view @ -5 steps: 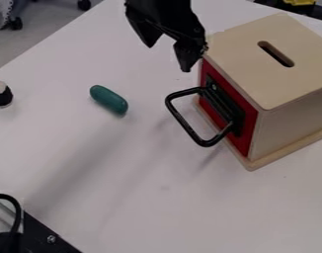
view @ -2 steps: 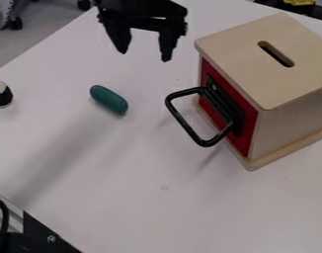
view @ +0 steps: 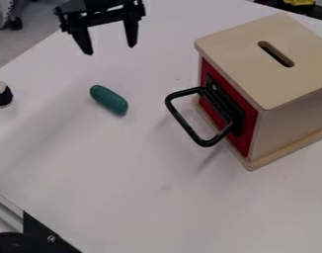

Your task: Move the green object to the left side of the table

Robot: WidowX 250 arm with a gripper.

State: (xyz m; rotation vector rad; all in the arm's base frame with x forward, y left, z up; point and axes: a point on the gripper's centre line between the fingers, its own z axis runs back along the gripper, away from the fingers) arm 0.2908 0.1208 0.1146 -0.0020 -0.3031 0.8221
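My black gripper (view: pixel 111 49) hangs in the upper left part of the camera view, its two fingers apart and pointing down, with nothing between them. Below it in the view, the green object (view: pixel 109 99), a rounded capsule shape, lies at a slant on the white table (view: pixel 117 163), left of the view's centre. A gap separates it from the fingertips.
A wooden box (view: pixel 266 74) with a red front and a black handle (view: pixel 180 118) stands at the right. At the left edge is a small black-and-white item (view: pixel 1 94). Black hardware (view: pixel 41 234) occupies the lower left corner.
The gripper has moved left across the top of the view, away from the box, and turned so both fingers show side by side. The green object has stayed in place.
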